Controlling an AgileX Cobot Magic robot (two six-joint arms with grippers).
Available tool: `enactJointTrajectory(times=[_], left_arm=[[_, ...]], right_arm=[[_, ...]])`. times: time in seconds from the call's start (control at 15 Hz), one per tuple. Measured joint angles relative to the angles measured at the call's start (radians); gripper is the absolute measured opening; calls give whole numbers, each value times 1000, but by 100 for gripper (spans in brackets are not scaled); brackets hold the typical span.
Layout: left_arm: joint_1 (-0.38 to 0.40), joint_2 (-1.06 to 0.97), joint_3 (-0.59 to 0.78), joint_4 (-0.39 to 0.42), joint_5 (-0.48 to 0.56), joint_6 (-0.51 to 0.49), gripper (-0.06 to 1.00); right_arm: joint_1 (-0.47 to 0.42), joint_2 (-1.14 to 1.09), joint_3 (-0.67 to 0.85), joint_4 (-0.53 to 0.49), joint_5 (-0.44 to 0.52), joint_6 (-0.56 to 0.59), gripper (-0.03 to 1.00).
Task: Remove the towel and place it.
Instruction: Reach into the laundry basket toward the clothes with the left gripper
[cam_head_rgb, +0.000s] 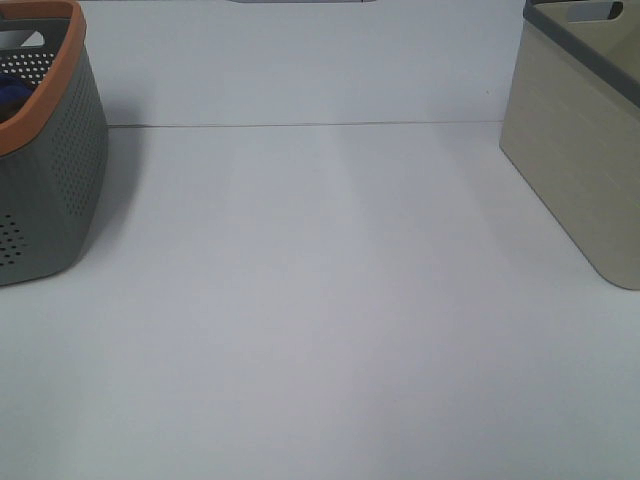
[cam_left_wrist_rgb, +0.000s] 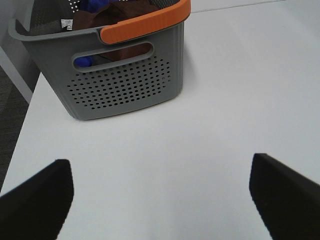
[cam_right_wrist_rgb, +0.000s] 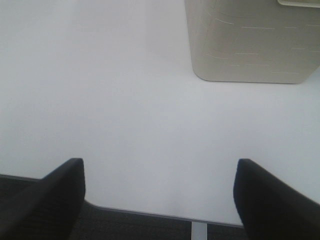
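The towel (cam_left_wrist_rgb: 125, 11), dark reddish-brown with a small white tag, lies bunched inside the grey perforated basket (cam_left_wrist_rgb: 125, 85) with an orange rim, beside a blue item (cam_left_wrist_rgb: 92, 5). In the exterior high view that grey basket (cam_head_rgb: 45, 170) stands at the far left and the blue item (cam_head_rgb: 12, 95) and a bit of the towel show inside it. My left gripper (cam_left_wrist_rgb: 160, 200) hovers open over the white table a short way in front of the basket, nothing between its fingers. Near the table's front edge my right gripper (cam_right_wrist_rgb: 160, 195) is open and empty. Neither arm shows in the exterior high view.
A beige bin (cam_head_rgb: 585, 150) with a grey rim stands at the far right, seen also as the beige bin (cam_right_wrist_rgb: 250, 42) ahead of the right gripper. The white table (cam_head_rgb: 320, 300) spans between the two containers. Dark floor lies past the table edge (cam_right_wrist_rgb: 150, 215).
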Motion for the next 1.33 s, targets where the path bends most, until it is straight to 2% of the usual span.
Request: enactJointTrajectory(times=[1.33], left_arm=[[0,0,0,-10,0,0,91]], right_arm=[[0,0,0,0,0,0,71]])
